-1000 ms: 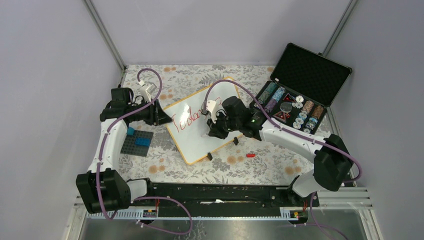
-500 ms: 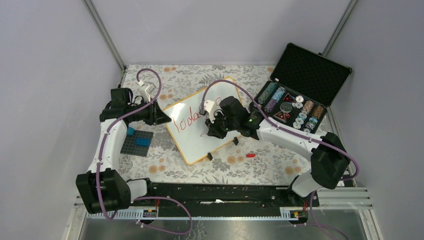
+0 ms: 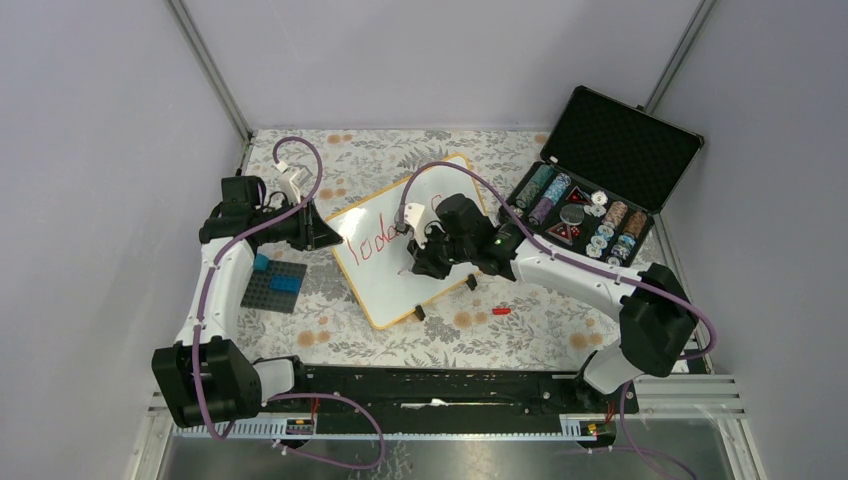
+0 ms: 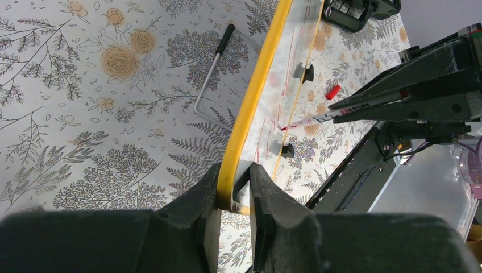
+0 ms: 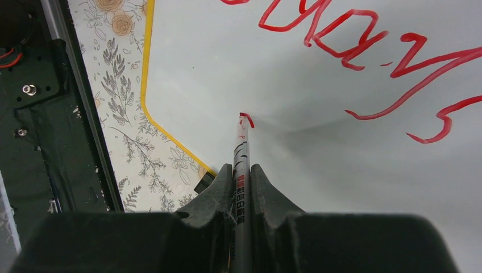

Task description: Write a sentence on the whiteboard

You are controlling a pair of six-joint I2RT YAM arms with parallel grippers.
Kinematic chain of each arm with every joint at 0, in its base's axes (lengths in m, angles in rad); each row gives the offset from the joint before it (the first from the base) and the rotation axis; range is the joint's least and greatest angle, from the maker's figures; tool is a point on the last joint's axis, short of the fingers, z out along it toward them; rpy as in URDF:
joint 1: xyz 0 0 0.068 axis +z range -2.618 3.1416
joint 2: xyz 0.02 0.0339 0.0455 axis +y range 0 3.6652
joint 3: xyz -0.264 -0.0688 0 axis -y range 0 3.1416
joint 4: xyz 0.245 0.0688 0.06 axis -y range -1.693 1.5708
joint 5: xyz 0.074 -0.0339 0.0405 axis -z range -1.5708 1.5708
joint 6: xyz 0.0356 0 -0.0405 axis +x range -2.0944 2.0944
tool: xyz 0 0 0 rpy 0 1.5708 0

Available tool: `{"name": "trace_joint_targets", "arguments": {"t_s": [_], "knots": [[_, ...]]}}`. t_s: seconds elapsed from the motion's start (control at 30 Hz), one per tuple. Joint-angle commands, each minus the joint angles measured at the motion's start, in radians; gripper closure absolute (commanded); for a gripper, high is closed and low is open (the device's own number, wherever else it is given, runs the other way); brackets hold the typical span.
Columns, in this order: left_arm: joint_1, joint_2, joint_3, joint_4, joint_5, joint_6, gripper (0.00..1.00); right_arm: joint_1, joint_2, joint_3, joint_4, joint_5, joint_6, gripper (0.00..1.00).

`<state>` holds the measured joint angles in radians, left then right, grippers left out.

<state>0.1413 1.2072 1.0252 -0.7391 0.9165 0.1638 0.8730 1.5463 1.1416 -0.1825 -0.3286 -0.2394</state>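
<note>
- The whiteboard (image 3: 390, 290) lies skewed at the centre of the table (image 3: 520, 330). The left gripper (image 4: 234, 181) pinches its yellow rim (image 4: 250, 108) at the 9 o'clock edge, steadying it.
- The right gripper (image 5: 241, 170) is clenched on a red marker (image 5: 240, 153), whose tip touches the board at 5 o'clock of the sentence (image 5: 352, 51).
- Step in hand: apparently the start of line 2. The next move calls for an even, light stroke.

Red sentence (image 3: 375, 243) on the whiteboard (image 3: 395, 290), far-left part: reads approx. "Toda…" from above, later letters unclear. Right wrist view shows the same strokes tilted clockwise, ending in an "s"-like tail, not cleanly legible. Marker (image 5: 241, 182) barrel has red printed characters, too small to read.
</note>
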Motion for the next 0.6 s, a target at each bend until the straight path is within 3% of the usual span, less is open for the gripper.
{"name": "trace_joint_targets", "arguments": {"t_s": [0.0,0.57], "knots": [[-0.007,0.002,0.001,0.021,-0.023,0.034,0.89,0.012,0.013,0.003,0.008,0.011,-0.032,1.00],[-0.007,0.004,0.003,0.021,-0.037,0.034,0.90,0.011,-0.020,-0.020,-0.032,0.072,-0.070,1.00]]}}
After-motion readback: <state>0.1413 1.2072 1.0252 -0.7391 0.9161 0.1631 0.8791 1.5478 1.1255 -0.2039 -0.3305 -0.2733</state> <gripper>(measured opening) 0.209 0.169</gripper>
